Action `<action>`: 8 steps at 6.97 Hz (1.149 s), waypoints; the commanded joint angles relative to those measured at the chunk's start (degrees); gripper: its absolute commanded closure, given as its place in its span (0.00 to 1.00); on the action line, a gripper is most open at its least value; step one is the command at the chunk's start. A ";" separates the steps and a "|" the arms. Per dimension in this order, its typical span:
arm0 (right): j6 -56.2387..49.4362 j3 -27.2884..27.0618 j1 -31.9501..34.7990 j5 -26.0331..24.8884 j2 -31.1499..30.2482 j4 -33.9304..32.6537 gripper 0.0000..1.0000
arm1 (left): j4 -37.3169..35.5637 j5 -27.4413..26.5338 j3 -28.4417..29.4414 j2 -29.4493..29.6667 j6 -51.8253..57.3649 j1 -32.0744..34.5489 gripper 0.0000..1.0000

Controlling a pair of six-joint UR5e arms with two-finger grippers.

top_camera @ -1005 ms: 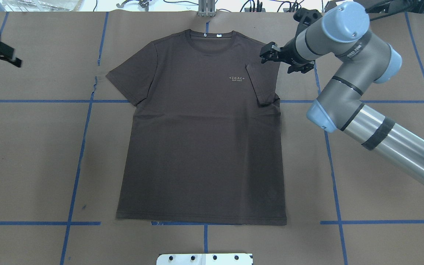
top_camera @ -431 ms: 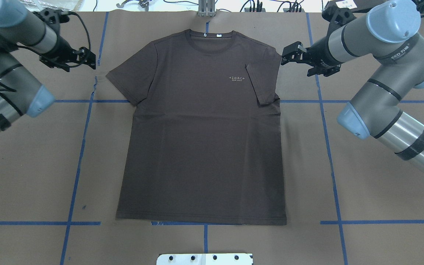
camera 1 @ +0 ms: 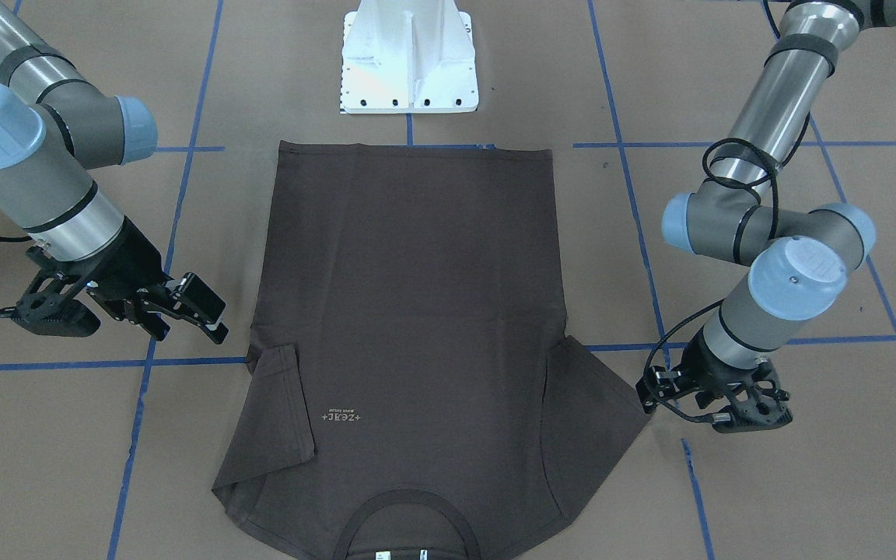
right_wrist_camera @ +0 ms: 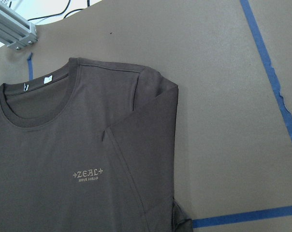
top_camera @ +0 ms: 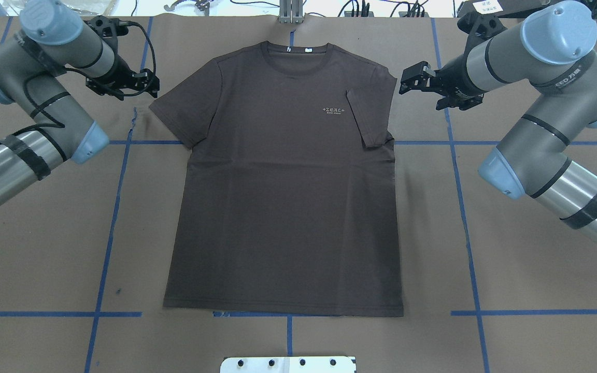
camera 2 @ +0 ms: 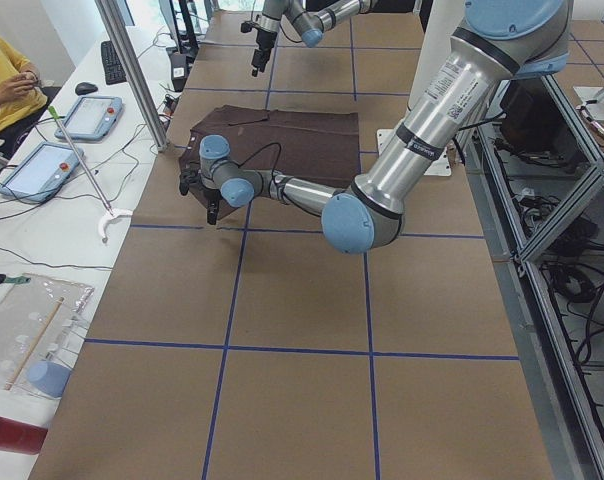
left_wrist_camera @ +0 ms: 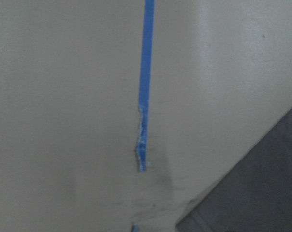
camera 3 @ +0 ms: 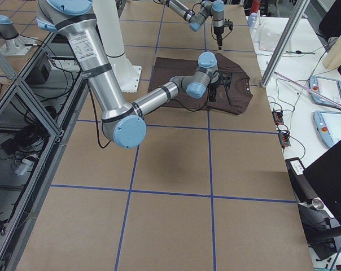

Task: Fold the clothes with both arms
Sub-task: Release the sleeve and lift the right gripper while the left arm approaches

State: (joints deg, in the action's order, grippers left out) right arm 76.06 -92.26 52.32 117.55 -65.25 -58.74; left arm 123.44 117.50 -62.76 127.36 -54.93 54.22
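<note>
The left claw (top_camera: 152, 86) has swung in beside the flat sleeve of the shirt (top_camera: 283, 197), spread and empty; the right claw (top_camera: 406, 83) (also spread, empty) has backed off the folded sleeve. The shirt lies flat on the table (top_camera: 511, 248), so the left sleeve fold looks next.

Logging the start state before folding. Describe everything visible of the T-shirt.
The T-shirt is dark brown, with a ribbed round collar, white neck labels and a pale chest logo. It lies flat, front up, on the table, collar away from the robot. The right sleeve is folded in over the chest; the left sleeve is spread out. The right gripper is clear of it; the left gripper is at the left sleeve's tip, contact unclear.
</note>
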 commanded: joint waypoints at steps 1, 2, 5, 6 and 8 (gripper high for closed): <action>0.05 0.24 -0.11 -0.21 -0.05 -0.06 0.00 | 1.36 -0.25 2.37 1.22 -0.09 -1.04 0.20; 0.05 0.24 -0.11 -0.30 -0.05 0.03 0.00 | 1.54 -0.25 2.55 1.14 0.00 -1.31 0.23; 0.05 0.07 -0.20 -0.21 -0.05 -0.06 0.00 | 1.54 -0.34 3.08 1.13 0.00 -1.75 0.32; 0.05 -0.02 -0.29 -0.39 -0.05 -0.06 0.00 | 1.54 -0.34 3.25 1.22 0.00 -2.01 0.36; 0.05 0.07 -0.29 -0.30 -0.05 -0.06 0.00 | 1.54 -0.34 3.34 1.31 0.00 -2.01 0.36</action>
State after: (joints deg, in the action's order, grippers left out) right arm 76.11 -92.26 52.05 117.20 -65.30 -58.80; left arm 124.98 117.16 -59.47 128.62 -54.93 52.25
